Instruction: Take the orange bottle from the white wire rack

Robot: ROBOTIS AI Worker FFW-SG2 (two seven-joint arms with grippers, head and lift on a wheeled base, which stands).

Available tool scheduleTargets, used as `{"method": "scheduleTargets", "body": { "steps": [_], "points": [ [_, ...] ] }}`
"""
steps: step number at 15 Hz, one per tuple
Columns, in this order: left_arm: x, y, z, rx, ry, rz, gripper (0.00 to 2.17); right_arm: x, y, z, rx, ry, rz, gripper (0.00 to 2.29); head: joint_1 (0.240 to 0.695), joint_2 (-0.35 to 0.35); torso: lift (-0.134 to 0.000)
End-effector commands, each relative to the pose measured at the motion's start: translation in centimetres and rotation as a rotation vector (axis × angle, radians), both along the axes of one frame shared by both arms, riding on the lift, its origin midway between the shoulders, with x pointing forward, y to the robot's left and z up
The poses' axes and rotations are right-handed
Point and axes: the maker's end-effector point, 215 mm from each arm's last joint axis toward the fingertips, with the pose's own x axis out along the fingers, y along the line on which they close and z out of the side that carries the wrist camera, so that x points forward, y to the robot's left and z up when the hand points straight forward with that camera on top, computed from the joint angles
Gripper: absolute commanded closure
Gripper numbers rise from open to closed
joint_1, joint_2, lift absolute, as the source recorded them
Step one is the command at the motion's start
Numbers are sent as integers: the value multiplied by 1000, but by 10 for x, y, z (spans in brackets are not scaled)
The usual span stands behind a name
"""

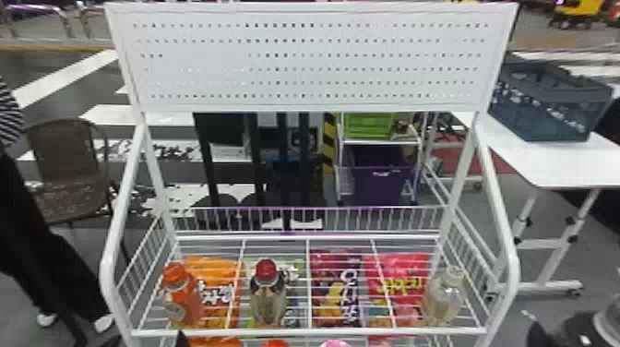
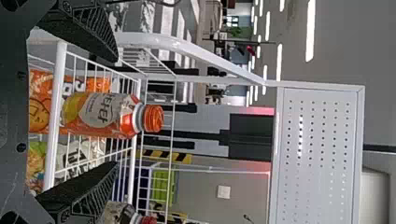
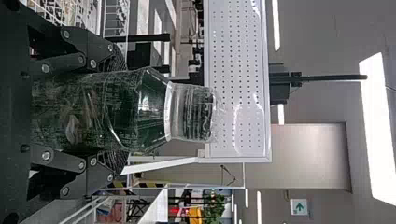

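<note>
The orange bottle (image 1: 181, 295) stands upright at the left end of the white wire rack (image 1: 309, 331). At the head view's bottom edge, my left gripper (image 1: 147, 340) is just in front of it. In the left wrist view my left gripper (image 2: 116, 112) is open, and the orange bottle (image 2: 105, 114) stands beyond and between its fingers, with gaps either side. My right gripper (image 1: 569, 330) is at the head view's bottom right corner, outside the rack. In the right wrist view my right gripper (image 3: 119, 112) is shut on a clear bottle (image 3: 154, 112) with a transparent top.
A red-capped bottle (image 1: 268, 295) and a pale bottle (image 1: 444, 297) also stand on the rack. Snack bags (image 1: 336, 290) lie under the wires. The rack's side rails and front bar surround the bottles. To the right, a white table (image 1: 553, 161) holds a dark crate (image 1: 549, 104).
</note>
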Motion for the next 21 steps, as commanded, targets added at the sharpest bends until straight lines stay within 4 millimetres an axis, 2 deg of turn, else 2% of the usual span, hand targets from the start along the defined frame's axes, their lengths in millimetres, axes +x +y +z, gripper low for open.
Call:
{"method": "scheduleTargets", "body": {
  "steps": [1, 3, 6, 13, 15, 18, 19, 20, 21],
  "points": [
    [10, -9, -19, -6, -33, -13, 100, 1, -3, -5, -3, 11, -5, 1008, 499, 0, 0],
    [23, -14, -43, 0, -3, -18, 103, 2, -7, -8, -6, 19, -10, 1004, 499, 0, 0],
    [45, -17, -59, 10, 14, -22, 103, 5, -10, -13, -7, 35, -14, 1004, 499, 0, 0],
    [104, 15, -65, 57, 26, 26, 103, 12, -15, -25, -16, 81, -21, 1008, 499, 0, 0],
    [117, 18, -58, 54, 13, 21, 103, 15, -16, -28, -17, 95, -23, 1004, 499, 0, 0],
    [134, 16, -61, 51, 39, 11, 103, 18, -18, -32, -23, 110, -26, 1008, 499, 0, 0],
    [139, 13, -64, 53, 52, 0, 245, 18, -19, -33, -23, 115, -27, 1004, 499, 0, 0],
    [142, 13, -69, 46, 69, -9, 819, 19, -19, -33, -24, 117, -28, 1008, 499, 0, 0],
    [143, 16, -71, 38, 74, 0, 1622, 19, -20, -33, -23, 118, -29, 1008, 499, 0, 0]
  ]
}}
